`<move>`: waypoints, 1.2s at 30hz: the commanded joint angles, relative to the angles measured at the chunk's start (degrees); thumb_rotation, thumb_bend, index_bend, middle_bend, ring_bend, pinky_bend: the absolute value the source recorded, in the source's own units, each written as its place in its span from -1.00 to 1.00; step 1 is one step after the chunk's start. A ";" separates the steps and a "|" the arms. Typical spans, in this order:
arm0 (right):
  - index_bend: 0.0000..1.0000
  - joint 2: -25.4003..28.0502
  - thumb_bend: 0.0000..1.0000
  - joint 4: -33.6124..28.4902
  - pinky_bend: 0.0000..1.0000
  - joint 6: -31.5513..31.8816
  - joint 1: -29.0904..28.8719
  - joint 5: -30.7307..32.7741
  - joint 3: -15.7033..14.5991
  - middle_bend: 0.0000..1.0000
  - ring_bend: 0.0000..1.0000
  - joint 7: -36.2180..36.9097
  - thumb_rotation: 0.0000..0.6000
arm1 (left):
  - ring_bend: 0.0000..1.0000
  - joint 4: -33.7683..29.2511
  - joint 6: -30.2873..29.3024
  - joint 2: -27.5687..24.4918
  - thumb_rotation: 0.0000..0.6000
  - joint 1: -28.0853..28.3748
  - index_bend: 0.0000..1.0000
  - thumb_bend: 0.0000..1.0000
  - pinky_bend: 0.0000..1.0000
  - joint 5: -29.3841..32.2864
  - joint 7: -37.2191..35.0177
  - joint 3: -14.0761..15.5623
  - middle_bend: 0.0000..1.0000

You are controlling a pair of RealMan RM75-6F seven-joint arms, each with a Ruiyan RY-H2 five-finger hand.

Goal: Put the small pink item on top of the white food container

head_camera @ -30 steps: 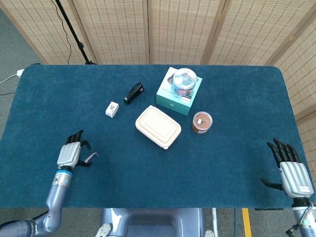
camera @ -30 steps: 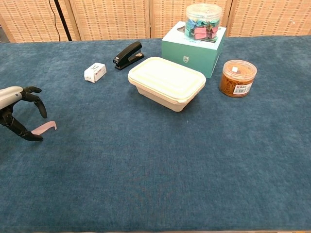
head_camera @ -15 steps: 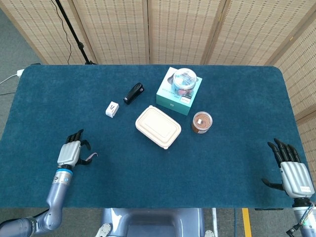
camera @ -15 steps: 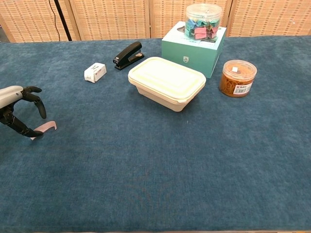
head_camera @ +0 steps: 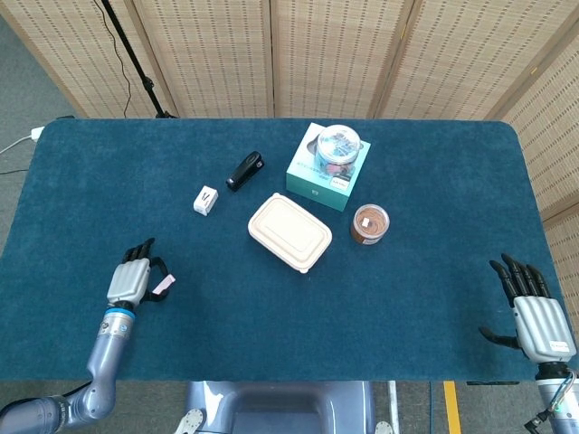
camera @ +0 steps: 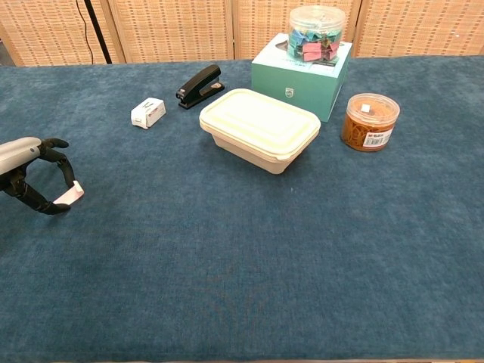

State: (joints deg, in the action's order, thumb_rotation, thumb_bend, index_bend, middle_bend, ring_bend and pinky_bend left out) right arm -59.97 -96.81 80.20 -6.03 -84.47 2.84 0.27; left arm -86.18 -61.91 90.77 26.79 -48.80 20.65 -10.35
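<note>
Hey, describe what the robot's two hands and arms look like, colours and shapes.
Both match: the left hand and right hand have silver-grey ribbed backs and black fingers. Each sits on a rounded grey metallic forearm; the left arm shows a blue ring at the wrist.

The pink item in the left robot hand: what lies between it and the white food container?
Only bare blue tabletop separates the pink item from the white food container, clearest in the chest view.

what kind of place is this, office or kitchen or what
Most likely a staged test area with office goods. A table covered in blue cloth stands before woven folding screens. On it are a black stapler and a clear jar of coloured clips.
</note>
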 commanded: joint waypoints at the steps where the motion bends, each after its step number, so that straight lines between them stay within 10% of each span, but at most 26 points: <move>1: -1.00 0.06 -1.00 -0.03 -1.00 -0.04 -0.01 0.00 0.00 -1.00 -1.00 0.11 1.00 | -1.00 0.13 -0.06 0.06 1.00 0.09 0.03 -0.53 -1.00 0.18 0.00 -0.01 -1.00; 36: -1.00 0.43 -1.00 -0.12 -1.00 -0.42 -0.17 -0.04 -0.10 -1.00 -1.00 1.12 1.00 | -1.00 -0.34 -0.63 0.47 1.00 0.82 0.19 -0.13 -1.00 0.36 0.82 1.07 -1.00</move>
State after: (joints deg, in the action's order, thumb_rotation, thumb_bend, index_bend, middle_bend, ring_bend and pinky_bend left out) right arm -59.54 -96.93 79.77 -6.20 -84.51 2.74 1.39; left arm -86.51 -62.52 91.24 27.61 -48.44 21.46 -9.29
